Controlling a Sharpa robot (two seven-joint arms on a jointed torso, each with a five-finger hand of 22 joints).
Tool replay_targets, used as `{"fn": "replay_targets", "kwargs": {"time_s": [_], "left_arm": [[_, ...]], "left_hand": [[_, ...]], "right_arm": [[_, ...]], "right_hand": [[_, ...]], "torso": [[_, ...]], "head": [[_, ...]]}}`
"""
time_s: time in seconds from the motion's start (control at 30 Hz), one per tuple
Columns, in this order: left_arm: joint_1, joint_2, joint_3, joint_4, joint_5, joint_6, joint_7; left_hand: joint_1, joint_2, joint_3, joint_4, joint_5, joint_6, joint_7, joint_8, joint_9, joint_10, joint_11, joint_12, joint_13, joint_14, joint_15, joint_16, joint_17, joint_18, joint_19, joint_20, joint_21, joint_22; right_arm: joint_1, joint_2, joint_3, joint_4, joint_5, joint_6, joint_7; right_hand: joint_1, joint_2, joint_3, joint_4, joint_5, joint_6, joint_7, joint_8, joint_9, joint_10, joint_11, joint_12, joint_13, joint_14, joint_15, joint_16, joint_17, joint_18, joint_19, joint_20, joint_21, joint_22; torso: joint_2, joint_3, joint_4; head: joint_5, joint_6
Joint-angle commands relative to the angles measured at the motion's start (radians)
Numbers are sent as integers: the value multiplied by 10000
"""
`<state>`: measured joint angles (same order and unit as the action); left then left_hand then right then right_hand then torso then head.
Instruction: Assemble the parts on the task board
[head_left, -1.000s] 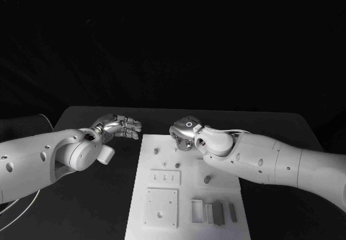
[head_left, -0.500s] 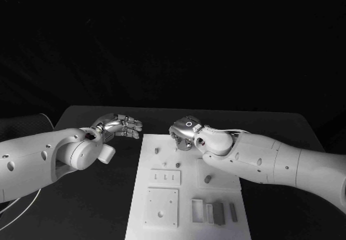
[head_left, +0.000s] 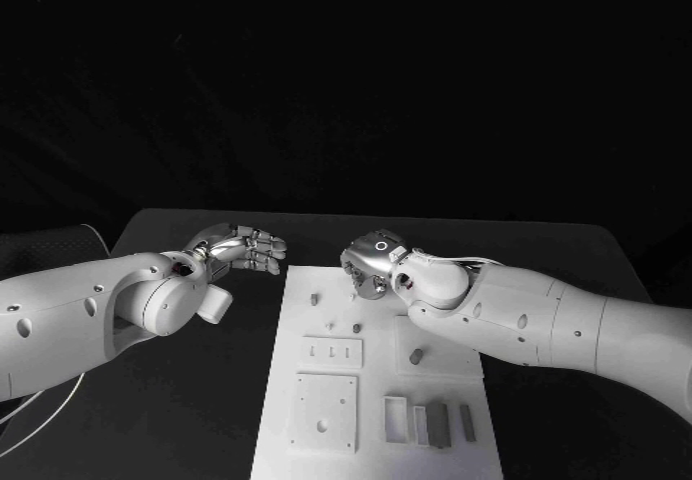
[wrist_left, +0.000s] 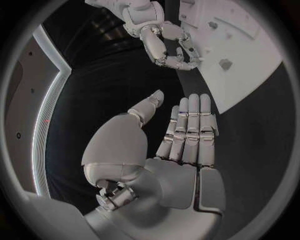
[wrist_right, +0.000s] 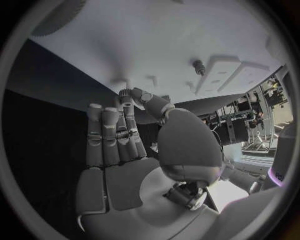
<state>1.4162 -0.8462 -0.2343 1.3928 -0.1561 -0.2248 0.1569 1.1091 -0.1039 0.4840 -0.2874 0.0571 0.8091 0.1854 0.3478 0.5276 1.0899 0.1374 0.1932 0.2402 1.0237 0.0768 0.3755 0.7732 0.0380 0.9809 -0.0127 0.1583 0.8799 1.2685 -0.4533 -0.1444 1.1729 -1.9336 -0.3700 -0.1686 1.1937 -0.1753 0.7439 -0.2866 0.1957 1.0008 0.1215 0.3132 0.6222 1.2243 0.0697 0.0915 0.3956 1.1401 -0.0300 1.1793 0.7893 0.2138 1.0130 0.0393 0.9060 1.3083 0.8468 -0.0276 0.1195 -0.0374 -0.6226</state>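
Observation:
The white task board (head_left: 375, 378) lies in the middle of the black table. My right hand (head_left: 372, 264) hovers over its far end, and its thumb and a fingertip pinch a small dark part (wrist_right: 123, 93) right at the board (wrist_right: 156, 40). My left hand (head_left: 240, 249) hangs over the table just left of the board's far corner; its fingers lie straight and side by side and it holds nothing (wrist_left: 187, 135). Small grey parts stand on the board at its far left (head_left: 315, 298), in the middle (head_left: 356, 327) and further right (head_left: 417, 355).
Square recessed plates (head_left: 323, 412) and several upright rectangular blocks (head_left: 437, 425) occupy the board's near end. Black table surface lies on both sides of the board. Both white forearms reach in over the table from its sides.
My left arm has stayed where it was. The right hand stays at the same spot over the board's far end.

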Motion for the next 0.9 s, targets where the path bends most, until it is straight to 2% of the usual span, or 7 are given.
{"fn": "replay_targets", "kwargs": {"time_s": [0.03, 0.33, 0.9], "left_arm": [[26, 21, 11, 17, -41, 106, 102], [26, 3, 11, 13, -42, 90, 106], [26, 12, 11, -2, -45, 106, 107]], "left_hand": [[-13, -55, -70, 13, -64, -80, -8, -44, 13, -93, -1, -66, 11, 63, 20, -50, 14, 93, 15, -61, -56, -9], [-9, -51, -72, 12, -64, -80, -8, -48, 16, -93, -1, -70, 14, 65, 20, -58, 22, 92, 17, -63, -60, -9], [1, -48, -75, 9, -64, -78, -8, -53, 23, -93, 0, -76, 19, 69, 19, -71, 34, 90, 19, -65, -66, -10]], "right_arm": [[-46, -19, -28, 2, 105, 287, 117], [-50, -107, -29, 74, 169, 333, 131], [-55, -114, -29, 67, 174, 326, 151]], "right_hand": [[43, -90, -3, -29, 35, -71, 18, -66, -4, 17, 69, -18, 1160, -48, -4, 43, -12, 480, -29, -35, 41, 174], [49, 39, 14, -10, 34, -8, 2, -54, 25, 70, 58, -15, 1202, -54, -9, 71, -16, 480, -26, -25, 55, 178], [44, 96, 20, -15, 35, 4, -2, -65, 34, 71, 57, -31, 1219, -62, -11, 82, -21, 480, -31, -21, 61, 179]], "torso": [[-7, 1, -11], [-5, 0, 3], [0, -8, -3]], "head": [[-3, 0], [-11, -15], [-13, -28]]}}
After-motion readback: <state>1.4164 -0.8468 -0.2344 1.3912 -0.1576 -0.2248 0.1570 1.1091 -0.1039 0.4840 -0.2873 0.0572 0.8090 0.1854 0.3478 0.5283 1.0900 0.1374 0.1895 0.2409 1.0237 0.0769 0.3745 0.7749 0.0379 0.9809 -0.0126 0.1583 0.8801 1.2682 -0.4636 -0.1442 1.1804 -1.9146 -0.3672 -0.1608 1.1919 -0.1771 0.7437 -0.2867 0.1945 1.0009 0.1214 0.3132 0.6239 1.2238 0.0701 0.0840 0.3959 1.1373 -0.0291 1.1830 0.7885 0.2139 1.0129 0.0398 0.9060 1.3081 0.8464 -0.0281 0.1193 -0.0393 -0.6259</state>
